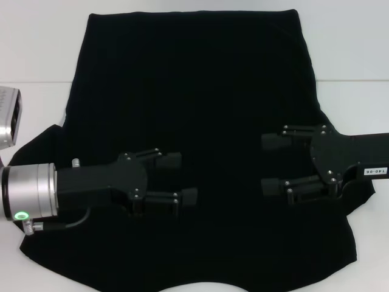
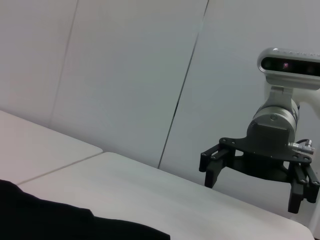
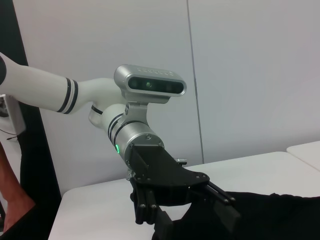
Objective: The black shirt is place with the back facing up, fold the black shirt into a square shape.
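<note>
The black shirt lies spread flat on the white table, plain side up, with no lettering showing. Its straight edge is at the far side and a curved neckline is at the near edge. My left gripper hovers over the shirt's near left part, fingers open and pointing right. Over the near right part is my right gripper, open and pointing left toward the other. The two face each other across a gap of bare black cloth. The left wrist view shows the right gripper open above the table, with the shirt at the near corner. The right wrist view shows the left gripper open over the shirt.
White tabletop shows on both sides of the shirt, with a seam on the right. A grey camera housing sits at the left edge. Pale wall panels stand behind the table.
</note>
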